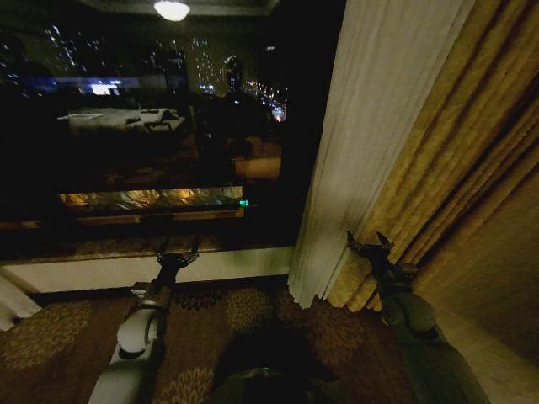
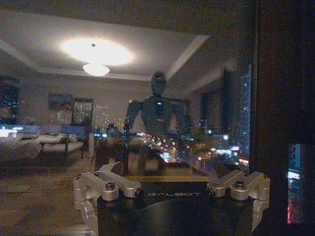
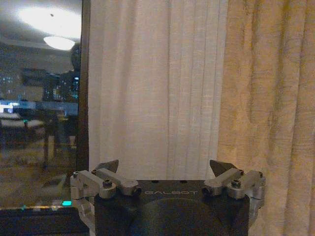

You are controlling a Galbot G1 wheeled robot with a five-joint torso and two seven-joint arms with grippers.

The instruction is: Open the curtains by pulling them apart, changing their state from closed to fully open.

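Facing a dark window (image 1: 152,126) at night, glass reflecting the room and a ceiling lamp (image 1: 172,9). Right sheer curtain panel (image 1: 370,143) is gathered at the right of the window, hanging in vertical pleats down to the patterned carpet (image 1: 50,337), directly beside the golden-yellow drape (image 1: 472,168) further right. A small bit of pale fabric (image 1: 13,307) shows at the lower left edge of the head view; cannot tell whether it is the other panel. Right gripper (image 1: 369,246) is raised in front of the lower part of the curtain, near the seam between sheer panel and drape; fingers spread wide, nothing between them, not touching the cloth as far as can be judged. In the right wrist view the same gripper (image 3: 167,168) points at the sheer panel (image 3: 157,88), with the drape (image 3: 270,113) alongside. Left gripper (image 1: 178,250) is held out toward the window sill (image 1: 101,271), fingers likewise spread and empty; in the left wrist view (image 2: 170,173) it faces bare glass (image 2: 147,108), no fabric in front.
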